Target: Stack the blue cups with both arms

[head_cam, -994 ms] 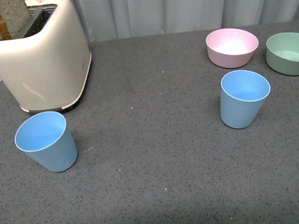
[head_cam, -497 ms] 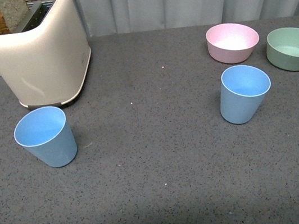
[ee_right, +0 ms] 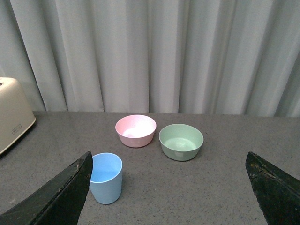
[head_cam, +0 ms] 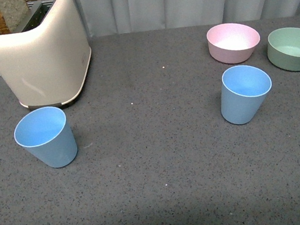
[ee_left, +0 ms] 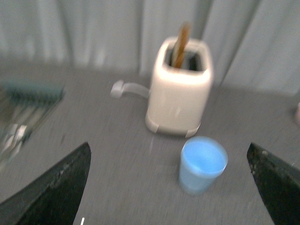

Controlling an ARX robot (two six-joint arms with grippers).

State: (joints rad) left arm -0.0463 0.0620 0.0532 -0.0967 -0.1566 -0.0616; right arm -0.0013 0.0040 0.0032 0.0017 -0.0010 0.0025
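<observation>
Two light blue cups stand upright and far apart on the grey table. One cup (head_cam: 45,137) is at the left, just in front of the toaster; the other cup (head_cam: 244,93) is at the right, in front of the pink bowl. Neither arm shows in the front view. The left wrist view, blurred, has the left cup (ee_left: 202,164) ahead of my open left gripper (ee_left: 171,187), between its wide-spread fingers. My right gripper (ee_right: 168,187) is open too, with the right cup (ee_right: 106,177) ahead, close to one finger (ee_right: 61,197).
A cream toaster (head_cam: 37,50) with a slice of bread in it stands at the back left. A pink bowl (head_cam: 233,42) and a green bowl (head_cam: 295,48) sit at the back right. A grey curtain hangs behind the table. Blurred metal objects (ee_left: 23,117) lie beside the toaster in the left wrist view.
The front view shifted slightly between one second ago and half a second ago, with everything sliding a little up in the picture. Since then nothing has moved.
</observation>
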